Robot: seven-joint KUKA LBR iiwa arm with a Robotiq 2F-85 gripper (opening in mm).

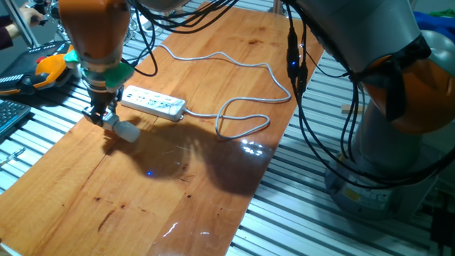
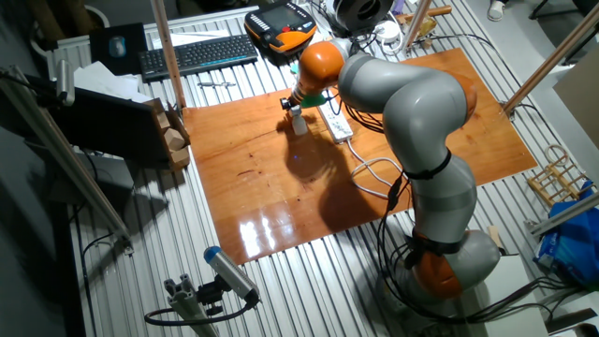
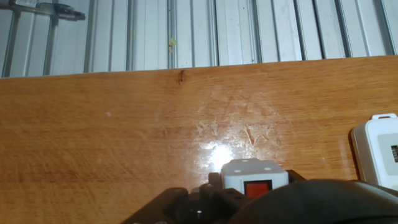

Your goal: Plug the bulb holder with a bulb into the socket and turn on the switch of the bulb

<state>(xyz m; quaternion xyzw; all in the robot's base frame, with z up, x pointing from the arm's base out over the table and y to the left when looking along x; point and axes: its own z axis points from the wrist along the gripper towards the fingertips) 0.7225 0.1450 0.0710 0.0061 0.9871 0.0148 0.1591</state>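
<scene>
Gripper (image 1: 104,114) is clamped on the bulb holder (image 1: 110,121), w/ the bulb (image 1: 129,131) sticking out low and to the side, just above the wooden table (image 1: 178,185) and near the end of the socket (image 1: 152,102), not touching it. In hand view the holder's white body w/ its red mark (image 3: 257,188) sits between the dark fingers (image 3: 186,208), the socket's corner (image 3: 376,152) at the right edge. Grey cable (image 1: 242,124) loops over the tabletop beyond the strip; in the other fixed view the holder (image 2: 298,120) hangs just beside the strip (image 2: 336,123).
</scene>
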